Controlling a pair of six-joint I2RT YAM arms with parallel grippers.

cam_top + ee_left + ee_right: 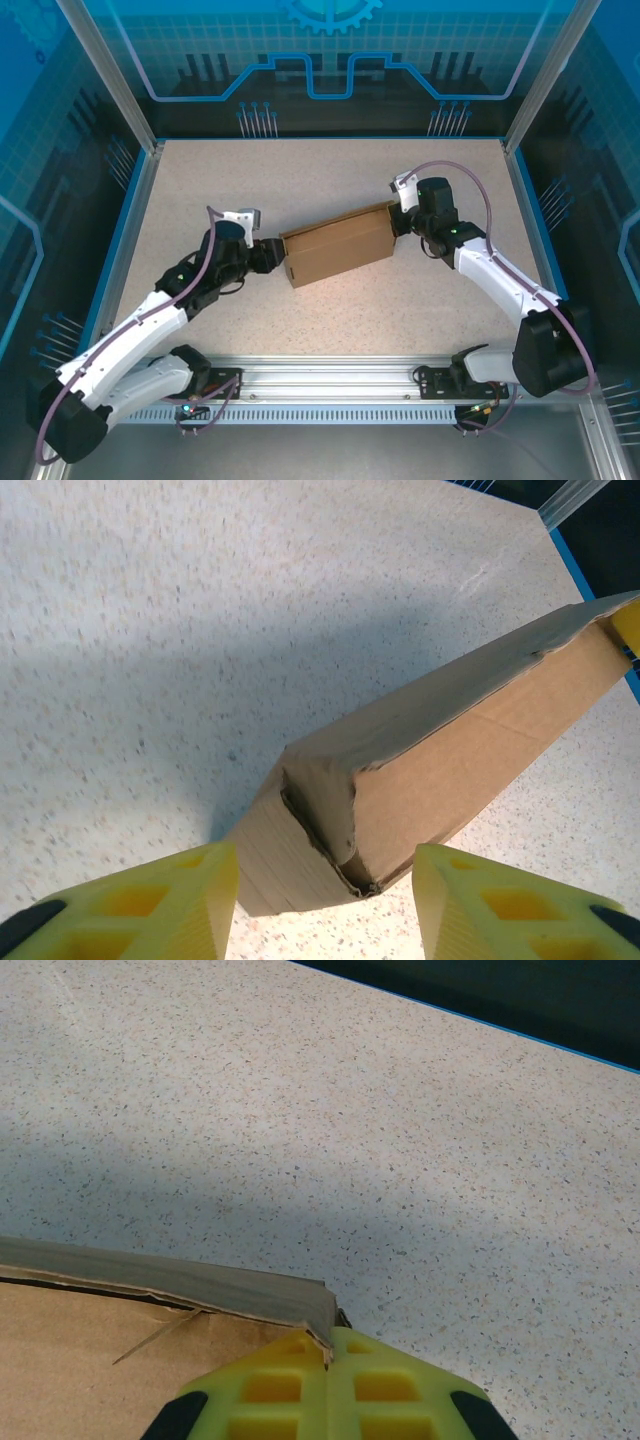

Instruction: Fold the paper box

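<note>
From the top camera, the paper box [338, 245] is opened up, with raised walls, near the middle of the bench [300, 175]. Its long axis runs slantwise, the left end nearer the arm bases and the right end farther back. The left hand [272, 252] is at the left end and the right hand [400, 218] at the far right corner. Both sets of fingers are too small and too hidden by the wrists to read here.

In the left wrist view, the box [440, 770] points away up and to the right, and its near end shows a crumpled, torn corner. The left hand [325, 865] is open, with its two yellow fingers [150, 905] cut off by the bottom edge and standing apart on either side of that end. Whether they touch the card is unclear. At the box's far end a bit of yellow shows, cut off by the frame.

In the right wrist view, the right hand [330, 1345] is closed, its fingers [270, 1390] pressed together. The corner of the box [90, 1345] meets their seam, and the box runs off the left edge. Whether card is nipped between them cannot be made out.
</note>
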